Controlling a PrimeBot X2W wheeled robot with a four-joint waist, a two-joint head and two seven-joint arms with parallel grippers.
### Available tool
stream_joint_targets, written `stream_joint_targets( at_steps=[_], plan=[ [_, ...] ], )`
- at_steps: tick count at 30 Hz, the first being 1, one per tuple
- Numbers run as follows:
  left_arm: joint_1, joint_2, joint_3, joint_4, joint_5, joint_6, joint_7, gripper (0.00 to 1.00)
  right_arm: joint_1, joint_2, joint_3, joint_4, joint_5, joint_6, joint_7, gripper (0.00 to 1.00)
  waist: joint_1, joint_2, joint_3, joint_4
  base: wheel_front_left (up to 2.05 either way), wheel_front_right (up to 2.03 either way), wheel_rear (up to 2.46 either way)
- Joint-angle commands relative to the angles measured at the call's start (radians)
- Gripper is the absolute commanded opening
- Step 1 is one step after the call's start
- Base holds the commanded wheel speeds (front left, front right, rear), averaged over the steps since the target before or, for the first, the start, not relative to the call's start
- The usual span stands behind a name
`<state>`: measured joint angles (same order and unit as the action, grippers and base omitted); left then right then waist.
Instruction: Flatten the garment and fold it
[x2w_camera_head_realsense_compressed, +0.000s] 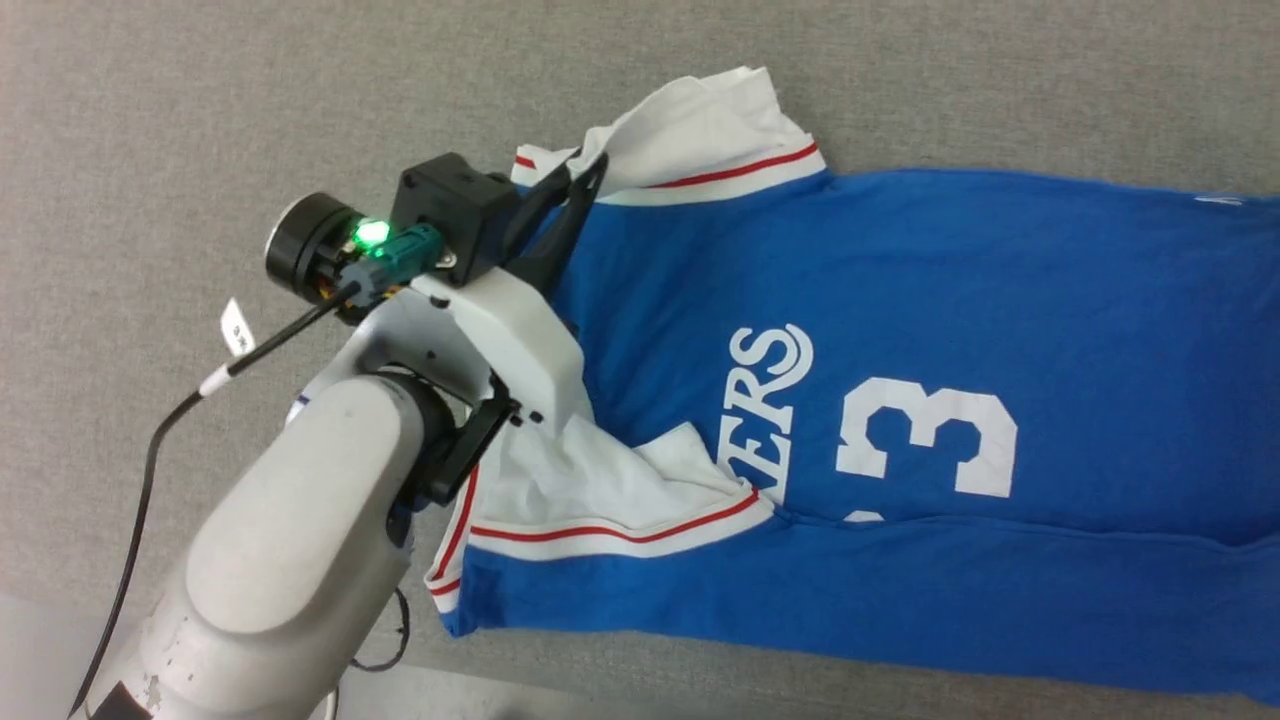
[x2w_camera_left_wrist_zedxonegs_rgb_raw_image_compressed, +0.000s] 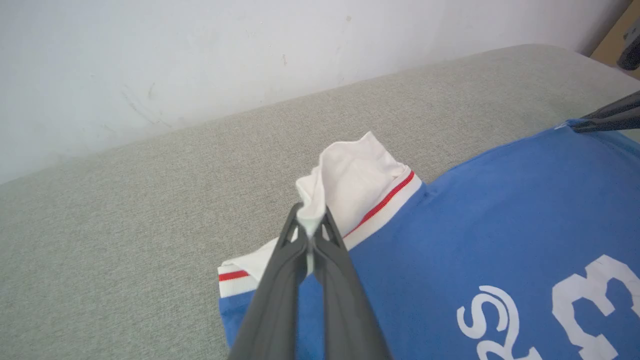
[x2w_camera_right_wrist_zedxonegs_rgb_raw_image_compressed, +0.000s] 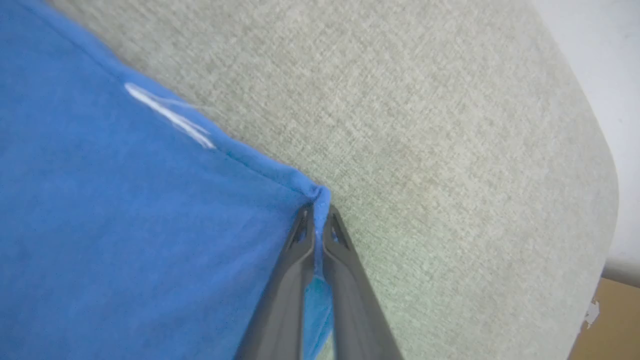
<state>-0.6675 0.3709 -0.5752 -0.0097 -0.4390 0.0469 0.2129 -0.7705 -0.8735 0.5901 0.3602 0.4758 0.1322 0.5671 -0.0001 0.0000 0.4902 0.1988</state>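
Closest in, the left gripper (x2w_camera_left_wrist_zedxonegs_rgb_raw_image_compressed: 310, 227) clamps the crumpled white sleeve (x2w_camera_left_wrist_zedxonegs_rgb_raw_image_compressed: 350, 175) at the far shoulder of the garment (x2w_camera_head_realsense_compressed: 900, 300), which lies lengthwise on the grey fabric surface (x2w_camera_head_realsense_compressed: 200, 100). The right gripper (x2w_camera_right_wrist_zedxonegs_rgb_raw_image_compressed: 316, 212) pinches the blue hem corner (x2w_camera_right_wrist_zedxonegs_rgb_raw_image_compressed: 320, 195) on the same far edge. This looks like the lengthwise fold. Next, both should lift together, keeping that edge taut. The pale left forearm (x2w_camera_head_realsense_compressed: 300, 530) reaches up across the collar end.
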Motion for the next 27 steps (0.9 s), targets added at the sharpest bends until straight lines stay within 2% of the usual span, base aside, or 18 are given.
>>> stream_joint_targets(
  at_steps=[1,7,14,20,27],
  plan=[
    [0.018,-0.001,0.005,0.004,0.0,0.012,-0.01,0.0,0.034,0.024,0.026,0.049,0.002,-0.002,-0.008,0.0,0.0001,0.0,-0.016,-0.01,0.0,0.0,0.0],
    [0.074,0.021,0.037,0.008,-0.017,0.039,-0.049,0.0,0.026,0.078,-0.061,0.114,-0.038,-0.002,-0.201,0.0,0.0001,0.0,-0.103,-0.036,0.0,0.0,0.0],
    [0.22,0.076,0.074,-0.055,-0.051,0.089,-0.053,0.0,0.143,0.127,-0.173,0.093,-0.037,-0.002,-0.36,0.0,0.0001,0.0,-0.224,-0.055,0.0,0.0,0.0],
    [0.372,0.128,0.088,-0.15,-0.086,0.132,-0.018,0.0,0.312,0.167,-0.276,0.03,-0.029,-0.002,-0.404,0.0,0.0001,0.0,-0.295,-0.062,0.0,0.0,0.0],
    [0.52,0.161,0.086,-0.205,-0.147,0.154,0.023,0.0,0.521,0.213,-0.379,-0.083,-0.056,-0.002,-0.366,0.0,0.0001,0.0,-0.331,-0.065,0.0,0.0,0.0]
  ],
)
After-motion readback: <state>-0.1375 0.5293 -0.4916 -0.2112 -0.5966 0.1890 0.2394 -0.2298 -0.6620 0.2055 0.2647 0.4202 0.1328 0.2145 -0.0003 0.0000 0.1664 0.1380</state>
